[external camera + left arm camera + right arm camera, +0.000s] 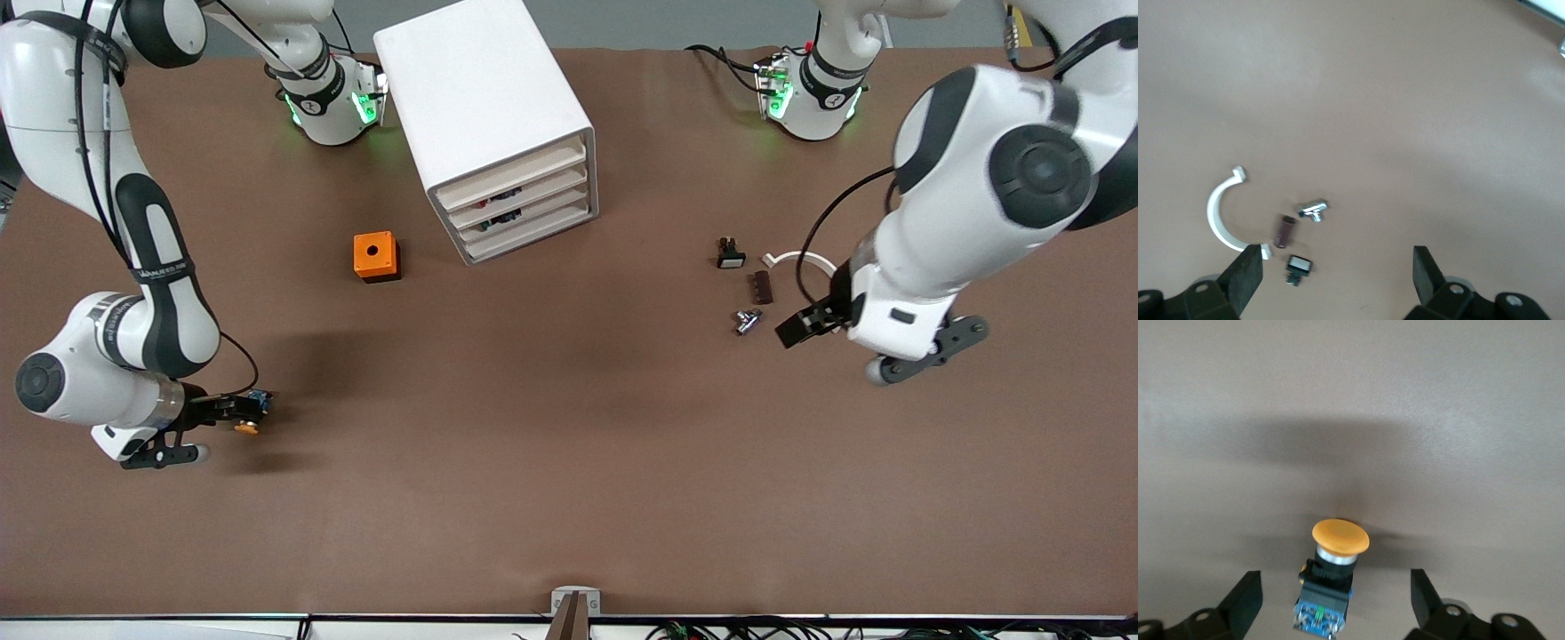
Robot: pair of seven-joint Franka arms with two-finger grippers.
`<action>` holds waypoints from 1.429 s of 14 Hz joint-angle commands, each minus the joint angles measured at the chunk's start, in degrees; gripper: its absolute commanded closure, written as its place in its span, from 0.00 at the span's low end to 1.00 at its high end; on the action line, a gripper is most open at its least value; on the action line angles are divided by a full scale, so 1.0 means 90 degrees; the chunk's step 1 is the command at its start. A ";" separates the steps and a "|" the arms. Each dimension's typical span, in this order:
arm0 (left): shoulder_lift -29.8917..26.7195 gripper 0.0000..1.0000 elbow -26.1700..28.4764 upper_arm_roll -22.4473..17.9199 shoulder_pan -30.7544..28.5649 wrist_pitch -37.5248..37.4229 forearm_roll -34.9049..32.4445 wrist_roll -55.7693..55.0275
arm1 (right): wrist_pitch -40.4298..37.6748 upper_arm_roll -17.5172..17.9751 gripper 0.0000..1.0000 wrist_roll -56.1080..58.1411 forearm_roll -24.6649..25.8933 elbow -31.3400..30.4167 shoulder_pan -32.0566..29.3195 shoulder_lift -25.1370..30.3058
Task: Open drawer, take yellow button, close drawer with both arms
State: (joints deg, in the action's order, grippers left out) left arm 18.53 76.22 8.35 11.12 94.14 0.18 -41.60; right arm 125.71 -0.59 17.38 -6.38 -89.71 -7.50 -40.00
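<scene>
The white cabinet (pixel 484 107) stands toward the robots' side of the table, and its top drawer (pixel 508 174) sits pushed in like the two below it. The button (pixel 251 415), with its orange-yellow cap and blue rear block, lies on the table at the right arm's end. In the right wrist view the button (pixel 1331 577) lies between the spread fingers, untouched. My right gripper (pixel 238 411) (pixel 1335 600) is open around it. My left gripper (pixel 794 329) (pixel 1336 273) is open and empty, over the table beside some small parts.
An orange cube with a round hole (pixel 375 256) sits beside the cabinet. Near the left gripper lie a black button with a white square cap (pixel 730 255) (pixel 1299 268), a white curved clip (pixel 800 259) (pixel 1219 213), a brown piece (pixel 762 286) and a small metal part (pixel 748 320).
</scene>
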 commanded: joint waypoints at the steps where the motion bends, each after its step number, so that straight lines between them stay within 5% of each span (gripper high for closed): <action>1: -0.0475 0.00 0.0135 0.0039 -0.0307 -0.0312 -0.0127 0.0791 | -0.0549 0.0124 0.00 0.0032 0.0035 -0.0052 -0.0260 0.0702; 14: -0.1169 0.00 0.0232 0.0038 -0.0922 -0.1271 -0.0108 0.1933 | -0.2638 0.0163 0.00 0.0003 0.0240 -0.0081 -0.0173 0.3261; 20: -0.2380 0.00 0.1559 -0.0341 -0.1051 -0.0733 -0.0069 0.3107 | -0.3537 0.0202 0.00 -0.0222 0.0240 -0.0042 -0.0085 0.3907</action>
State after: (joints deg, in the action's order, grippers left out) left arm 2.37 83.74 7.26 0.59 85.14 -0.06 -16.42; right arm 95.39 0.83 16.88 -5.03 -88.82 -8.66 -6.62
